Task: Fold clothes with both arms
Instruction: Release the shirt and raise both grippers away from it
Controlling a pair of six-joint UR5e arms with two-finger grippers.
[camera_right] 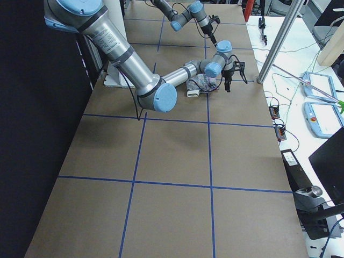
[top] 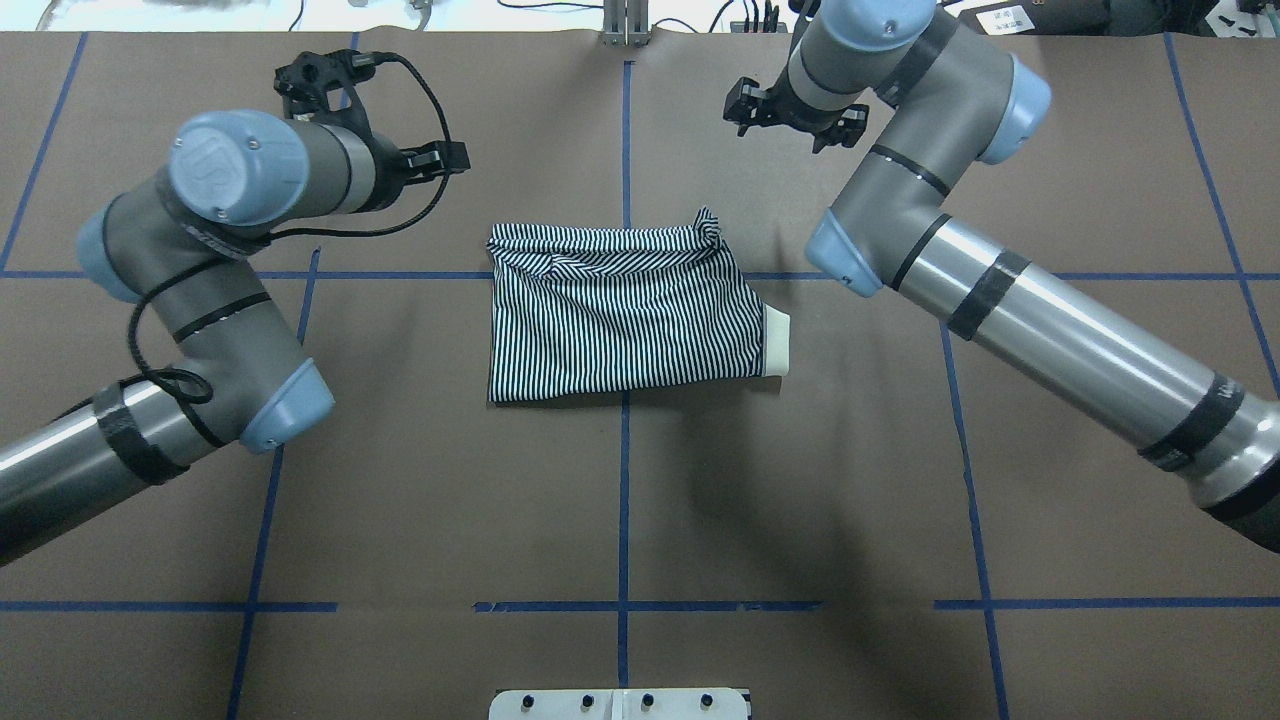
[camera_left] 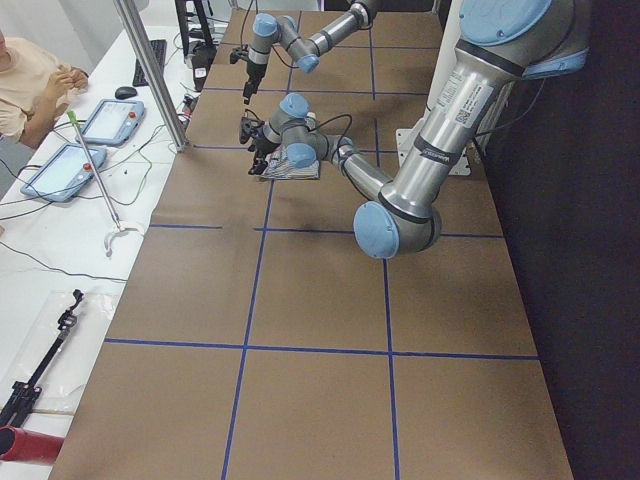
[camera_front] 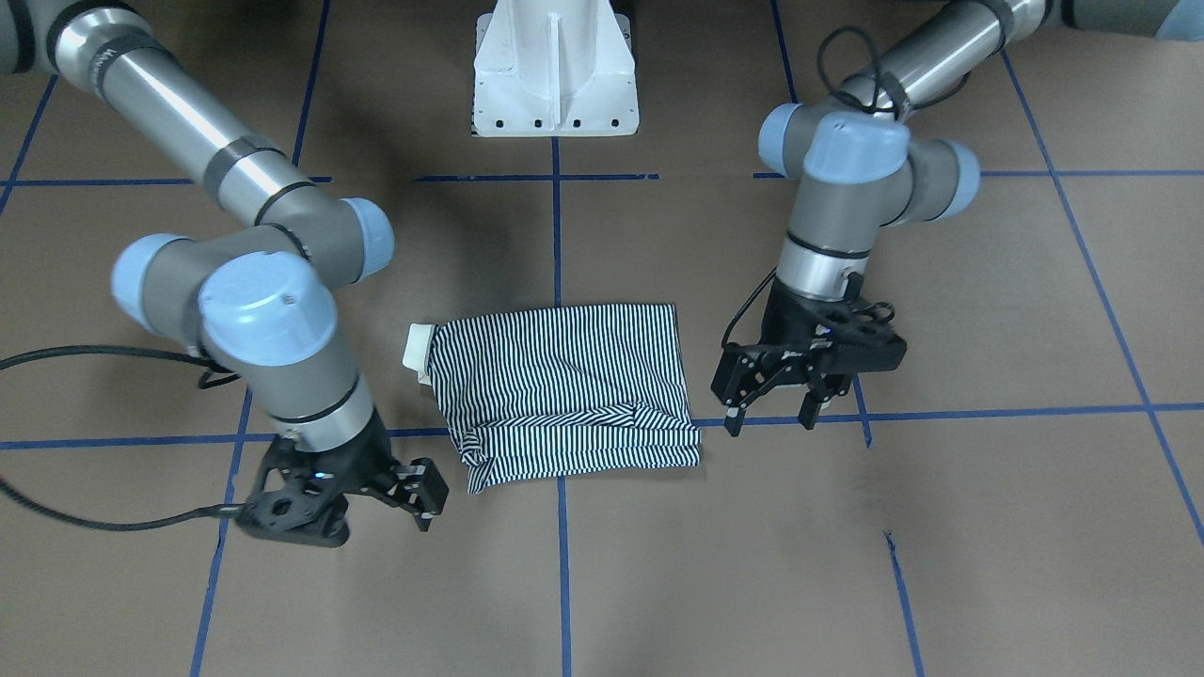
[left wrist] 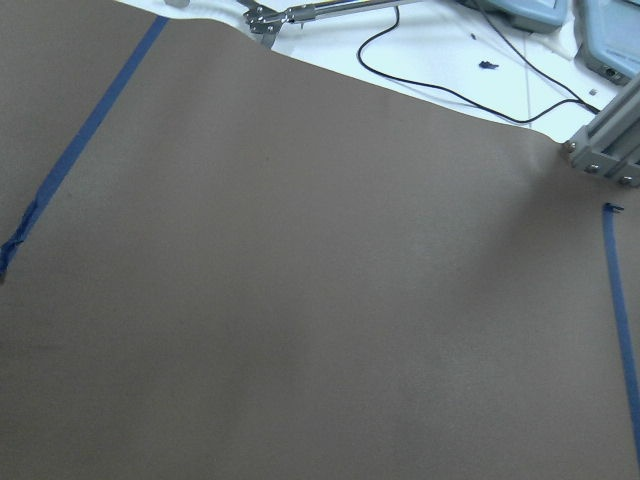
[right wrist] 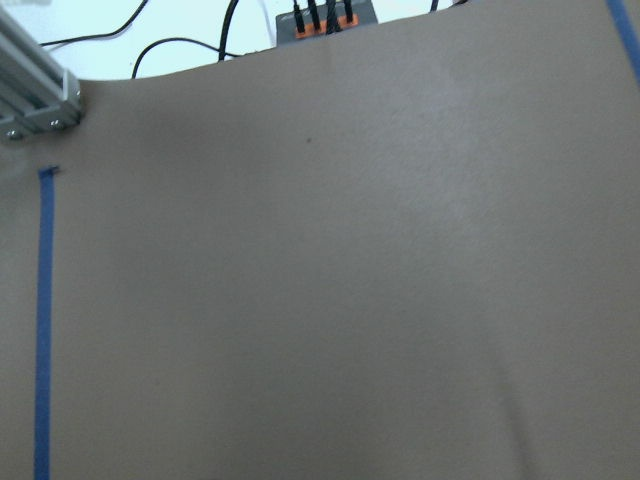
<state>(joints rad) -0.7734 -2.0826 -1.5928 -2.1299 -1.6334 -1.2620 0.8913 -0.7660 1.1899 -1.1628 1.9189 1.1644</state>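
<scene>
Shirt (camera_front: 564, 385) folded; both jaws near edges, not touching

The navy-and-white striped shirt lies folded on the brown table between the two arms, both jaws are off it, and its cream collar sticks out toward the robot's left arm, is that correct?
Not quite. The overhead exterior view shows the cream collar of the navy-and-white striped shirt sticking out toward the robot's grey right arm, not its left. The rest holds.
</scene>
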